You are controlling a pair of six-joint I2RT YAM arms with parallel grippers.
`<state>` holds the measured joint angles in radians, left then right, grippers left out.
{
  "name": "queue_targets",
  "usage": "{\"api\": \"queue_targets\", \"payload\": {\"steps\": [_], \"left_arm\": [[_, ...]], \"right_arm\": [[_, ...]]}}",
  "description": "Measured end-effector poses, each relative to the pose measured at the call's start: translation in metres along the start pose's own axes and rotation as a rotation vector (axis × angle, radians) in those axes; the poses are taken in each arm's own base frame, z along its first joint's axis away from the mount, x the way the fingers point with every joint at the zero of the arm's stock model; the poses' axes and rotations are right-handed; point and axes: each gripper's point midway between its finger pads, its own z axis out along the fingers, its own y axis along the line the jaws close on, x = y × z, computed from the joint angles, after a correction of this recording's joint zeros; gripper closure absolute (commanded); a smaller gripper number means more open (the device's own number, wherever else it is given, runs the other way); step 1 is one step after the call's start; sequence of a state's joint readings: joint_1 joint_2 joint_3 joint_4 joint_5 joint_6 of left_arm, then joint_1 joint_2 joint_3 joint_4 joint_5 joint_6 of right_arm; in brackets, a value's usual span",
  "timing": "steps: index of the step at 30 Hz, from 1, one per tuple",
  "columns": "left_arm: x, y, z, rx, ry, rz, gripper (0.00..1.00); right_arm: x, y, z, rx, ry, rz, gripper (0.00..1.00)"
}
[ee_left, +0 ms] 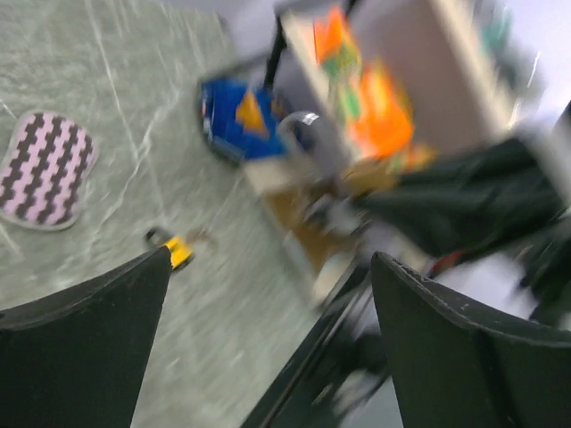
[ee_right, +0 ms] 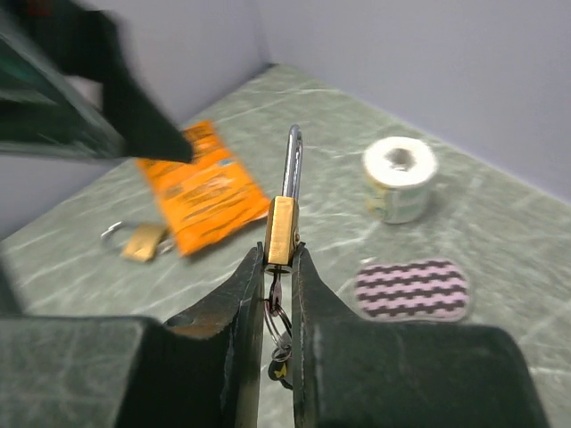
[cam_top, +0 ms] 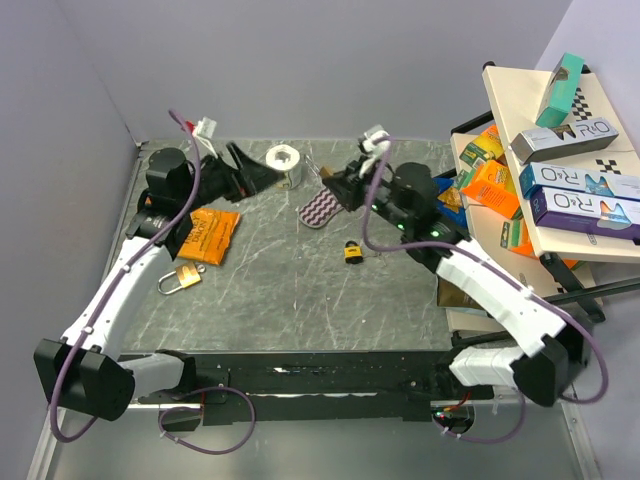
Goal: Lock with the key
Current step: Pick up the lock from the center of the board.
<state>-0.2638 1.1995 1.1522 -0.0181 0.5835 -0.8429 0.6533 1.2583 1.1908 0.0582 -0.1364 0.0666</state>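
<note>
Closest to the arm bases, a gold padlock point(cam_top: 180, 278) lies flat on the left side of the gray worktop point(cam_top: 290, 300). A bit further back and to the right sits a small yellow and black lock point(cam_top: 353, 252). Just past the gold padlock lies an orange packet point(cam_top: 210, 235). Further on is a flat pad with purple zigzags point(cam_top: 322, 208).

The right pincer point(ee_right: 278, 259) is up in the air near that pad. It is squeezed tight on a wire ring just under a small brass lock point(ee_right: 282, 227), which stands up with its silver loop on top. The ring point(ee_right: 278, 330) hangs under the lock, between the fingers, with what looks like a key on it.

The left pincer point(ee_left: 272, 259) is wide open and holds nothing. Its picture is blurry.

At the back stands a white roll of tape point(cam_top: 285, 160). Off to the right, a shelf point(cam_top: 505, 110) holds colored boxes.
</note>
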Motion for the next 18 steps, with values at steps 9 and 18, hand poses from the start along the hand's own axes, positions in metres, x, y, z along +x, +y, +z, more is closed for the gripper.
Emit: {"api": "queue_targets", "payload": {"steps": [9, 18], "left_arm": [[0.082, -0.002, -0.054, 0.296, 0.449, 0.619, 0.09], [0.143, -0.044, -0.088, 0.534, 0.485, 0.865, 0.36]], "right_arm": [[0.001, 0.071, -0.065, -0.408, 0.063, -0.007, 1.0], [0.05, 0.107, -0.103, -0.656, 0.249, 0.072, 1.0]]}}
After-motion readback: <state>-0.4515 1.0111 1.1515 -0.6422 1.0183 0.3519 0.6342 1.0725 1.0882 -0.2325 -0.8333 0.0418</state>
